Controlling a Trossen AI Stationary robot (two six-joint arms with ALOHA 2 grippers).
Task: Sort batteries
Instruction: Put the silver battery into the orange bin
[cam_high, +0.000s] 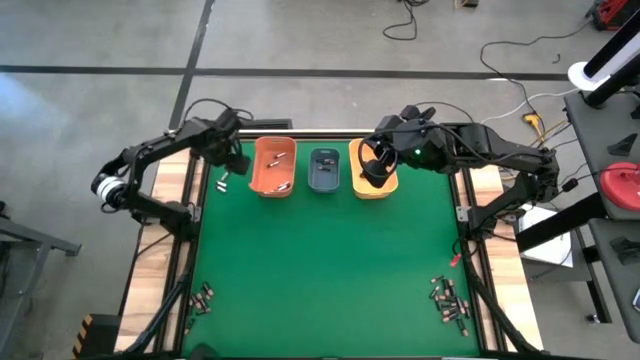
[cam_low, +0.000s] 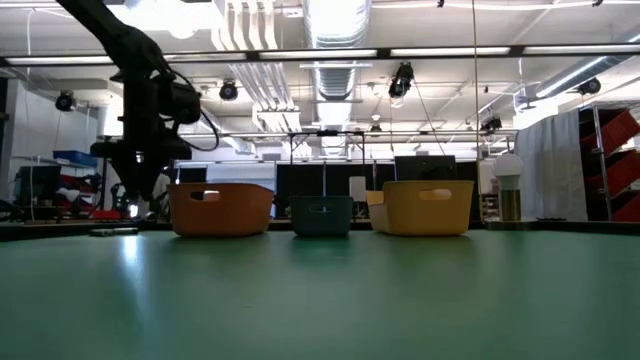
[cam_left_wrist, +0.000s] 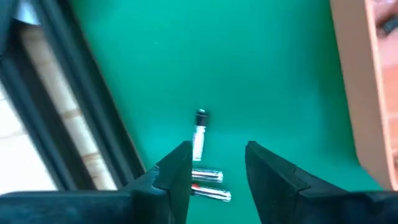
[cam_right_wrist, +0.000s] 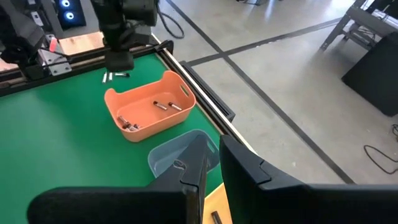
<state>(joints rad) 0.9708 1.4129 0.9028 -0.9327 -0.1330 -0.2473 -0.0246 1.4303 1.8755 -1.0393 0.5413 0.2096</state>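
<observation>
Three small batteries (cam_left_wrist: 200, 137) lie on the green mat (cam_high: 330, 260) left of the orange bin (cam_high: 273, 167); they also show in the high view as batteries (cam_high: 223, 182). My left gripper (cam_left_wrist: 217, 158) hovers open just above them, touching none. The orange bin holds a few batteries (cam_right_wrist: 165, 106). My right gripper (cam_right_wrist: 215, 149) hangs over the yellow-orange bin (cam_high: 373, 178), its fingers a narrow gap apart with nothing between them. One battery (cam_right_wrist: 214, 217) lies in that bin. Loose batteries lie in heaps at the near left (cam_high: 203, 298) and near right (cam_high: 450, 302).
A blue-grey bin (cam_high: 325, 170) stands between the orange and yellow-orange bins along the far edge. Wooden side boards and black frame rails (cam_left_wrist: 93, 118) border the mat. The middle of the mat lies open between the bins and the battery heaps.
</observation>
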